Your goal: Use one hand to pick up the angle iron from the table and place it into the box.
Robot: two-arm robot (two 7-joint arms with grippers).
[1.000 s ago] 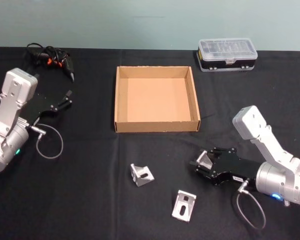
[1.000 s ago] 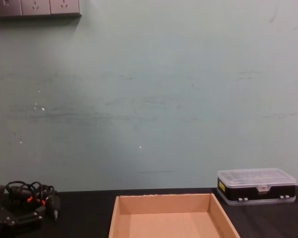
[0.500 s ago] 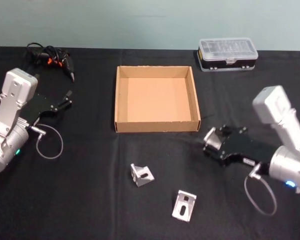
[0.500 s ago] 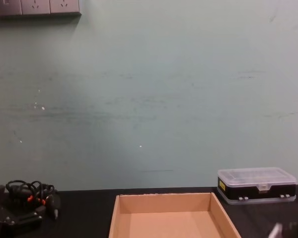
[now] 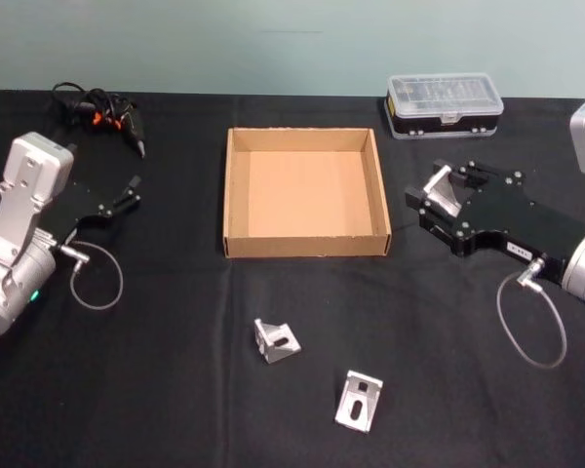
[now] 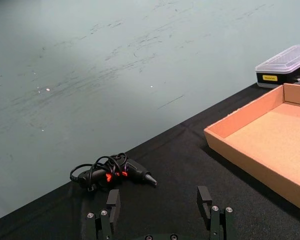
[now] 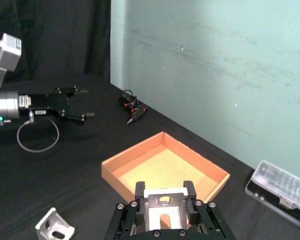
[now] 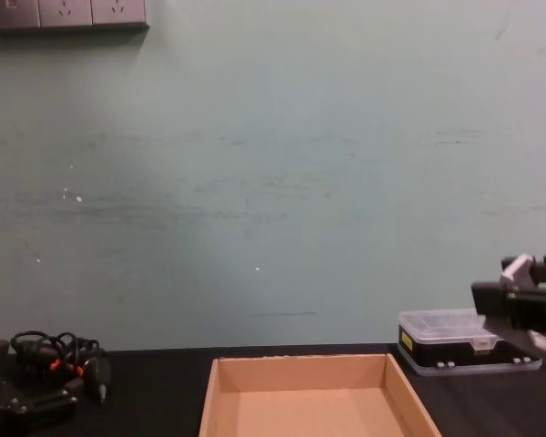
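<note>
My right gripper (image 5: 427,207) hangs in the air just right of the box (image 5: 237,200), shut on a silver angle iron (image 5: 441,191). In the right wrist view that angle iron (image 7: 164,212) sits clamped between the black fingers, with the tan cardboard box (image 7: 135,159) beyond and below it. The right gripper (image 8: 524,293) enters the chest view from the right, in front of the plastic case. Two more angle irons lie on the black table (image 5: 156,390): one (image 5: 276,340) in front of the box, another (image 5: 359,400) nearer the front edge. My left gripper (image 5: 130,193) stands parked and open at the left.
A clear-lidded plastic case (image 5: 444,104) stands behind and right of the box. A black tool with tangled cables (image 5: 102,112) lies at the back left, ahead of the left gripper (image 6: 159,206). A cable loop (image 5: 96,276) hangs by the left arm.
My right gripper, holding the angle iron, has risen from the front of the table. The left arm has not moved.
</note>
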